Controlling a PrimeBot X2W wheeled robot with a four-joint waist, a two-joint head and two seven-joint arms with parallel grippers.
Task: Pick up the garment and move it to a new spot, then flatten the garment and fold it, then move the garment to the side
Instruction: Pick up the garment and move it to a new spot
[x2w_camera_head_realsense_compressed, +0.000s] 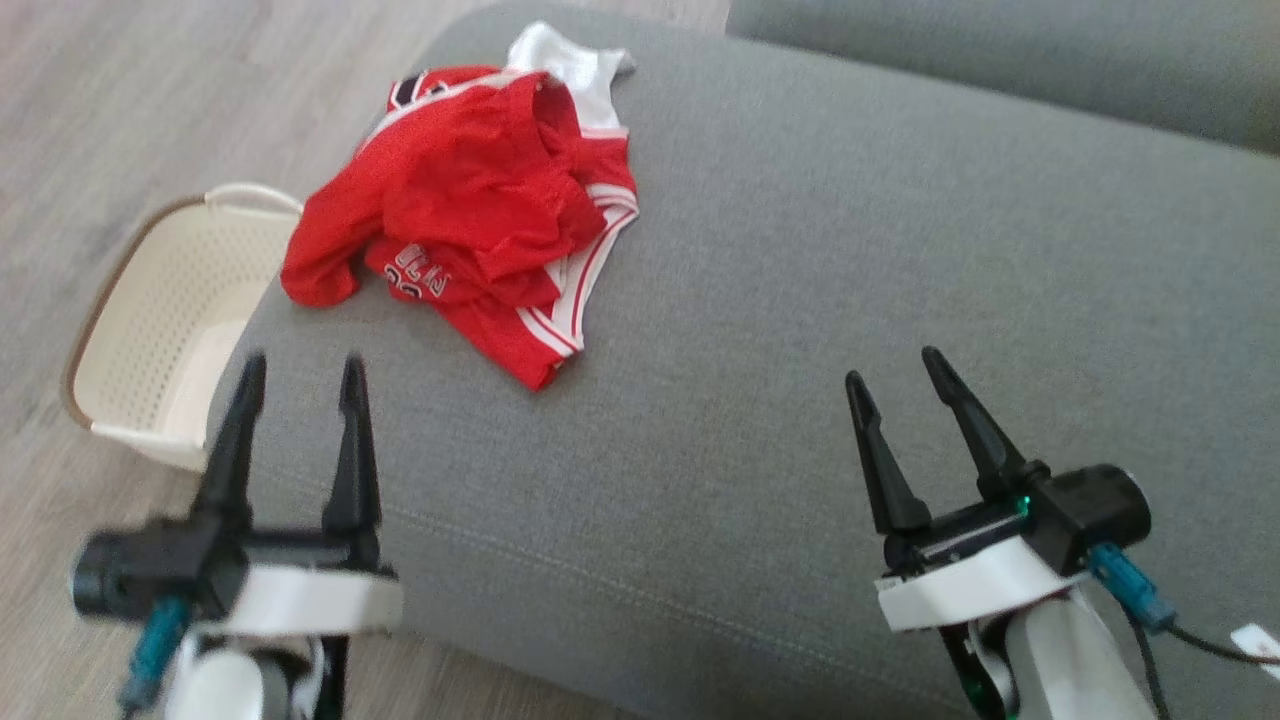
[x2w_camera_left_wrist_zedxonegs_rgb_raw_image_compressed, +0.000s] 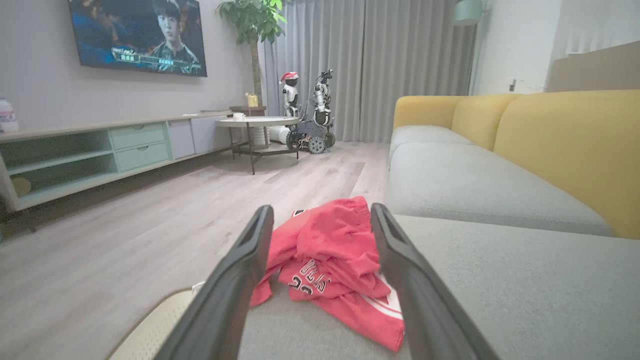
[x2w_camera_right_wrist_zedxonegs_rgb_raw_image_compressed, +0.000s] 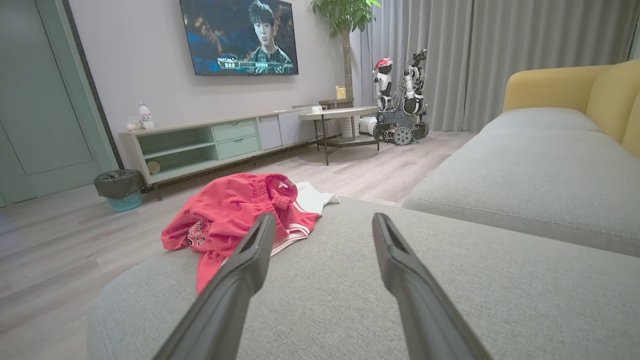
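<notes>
The garment (x2w_camera_head_realsense_compressed: 470, 205), a red mesh jersey with white striped trim and a white panel, lies crumpled near the far left edge of the grey sofa cushion (x2w_camera_head_realsense_compressed: 800, 300). My left gripper (x2w_camera_head_realsense_compressed: 300, 372) hovers open over the cushion's near left corner, well short of the jersey. My right gripper (x2w_camera_head_realsense_compressed: 895, 362) is open too, over the cushion's near right part, far from the cloth. The left wrist view has the garment (x2w_camera_left_wrist_zedxonegs_rgb_raw_image_compressed: 330, 260) straight ahead between my open fingers (x2w_camera_left_wrist_zedxonegs_rgb_raw_image_compressed: 240, 280). In the right wrist view the garment (x2w_camera_right_wrist_zedxonegs_rgb_raw_image_compressed: 230, 210) lies ahead and to the left of the open gripper (x2w_camera_right_wrist_zedxonegs_rgb_raw_image_compressed: 322, 220).
A cream perforated basket (x2w_camera_head_realsense_compressed: 160, 320) stands on the wooden floor against the cushion's left side, ahead and to the left of my left gripper. A second grey cushion (x2w_camera_head_realsense_compressed: 1000, 50) lies beyond. Yellow sofa backrests (x2w_camera_left_wrist_zedxonegs_rgb_raw_image_compressed: 565, 145) rise on the right. A TV stand (x2w_camera_right_wrist_zedxonegs_rgb_raw_image_compressed: 200, 145), round table (x2w_camera_right_wrist_zedxonegs_rgb_raw_image_compressed: 340, 115) and bin (x2w_camera_right_wrist_zedxonegs_rgb_raw_image_compressed: 117, 187) stand farther off.
</notes>
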